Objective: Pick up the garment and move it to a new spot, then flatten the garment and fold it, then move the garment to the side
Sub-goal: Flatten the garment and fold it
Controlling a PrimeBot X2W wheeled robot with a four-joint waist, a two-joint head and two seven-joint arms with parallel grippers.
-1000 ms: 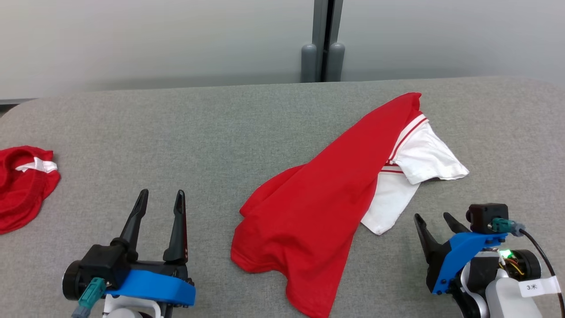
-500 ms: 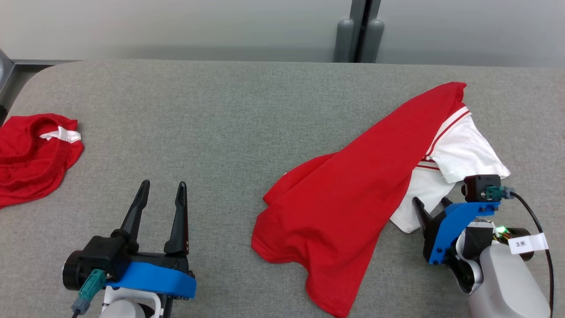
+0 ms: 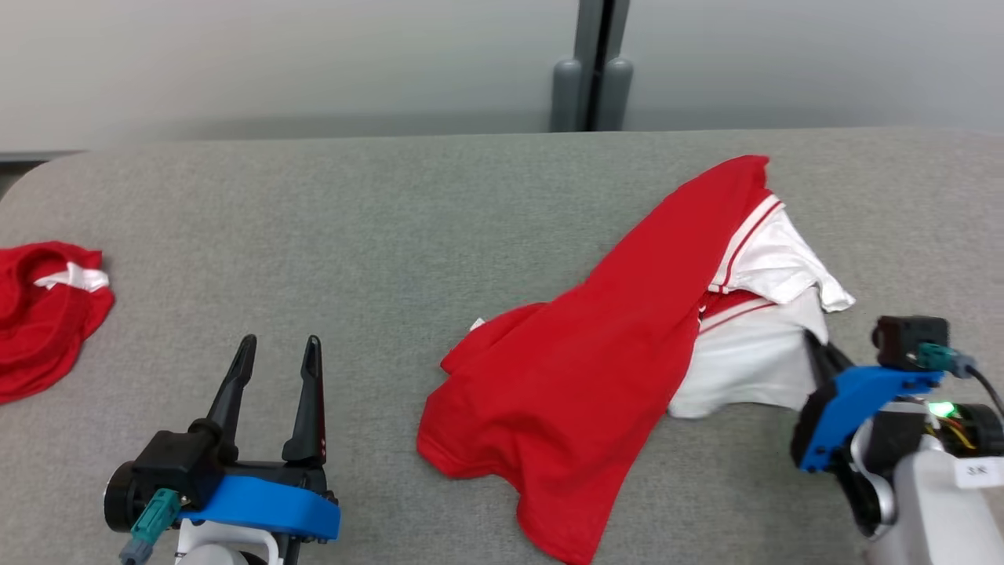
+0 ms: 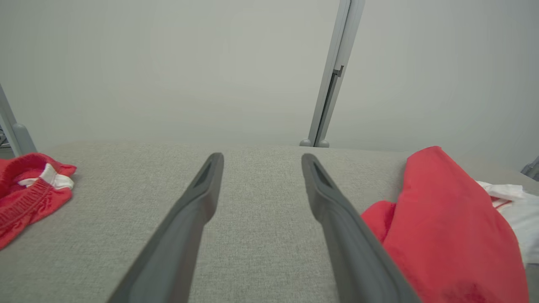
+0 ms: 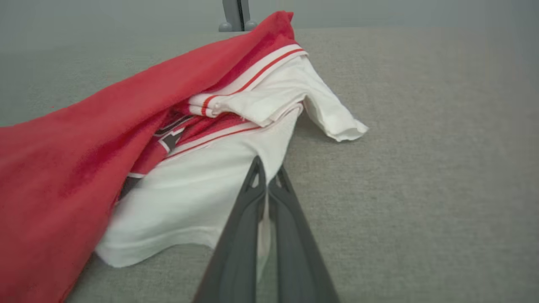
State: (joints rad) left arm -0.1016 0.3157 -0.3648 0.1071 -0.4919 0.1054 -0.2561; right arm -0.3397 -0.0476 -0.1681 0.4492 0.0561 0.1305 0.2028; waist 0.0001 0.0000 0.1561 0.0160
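Observation:
The garment (image 3: 580, 369) is a red shirt with white sleeves and striped trim, lying crumpled on the right half of the grey table (image 3: 376, 227). My right gripper (image 3: 818, 349) sits at its right edge, shut on the white sleeve fabric. In the right wrist view the two fingers of the right gripper (image 5: 266, 169) meet, with white cloth of the garment (image 5: 193, 189) pinched between them. My left gripper (image 3: 278, 351) is held above the table at the front left, open and holding nothing, well left of the shirt. The left wrist view has the left gripper (image 4: 261, 159) spread over bare table, the garment (image 4: 442, 223) to its right.
A second crumpled red cloth (image 3: 39, 322) with a white band lies at the table's left edge, also seen as the red cloth (image 4: 29, 189) from the left wrist. A grey post (image 3: 590, 78) stands against the pale wall behind the table.
My right gripper has moved up to the white sleeve and shut on it, bunching the white cloth. The head camera has swung, shifting the whole view. The left gripper stays open.

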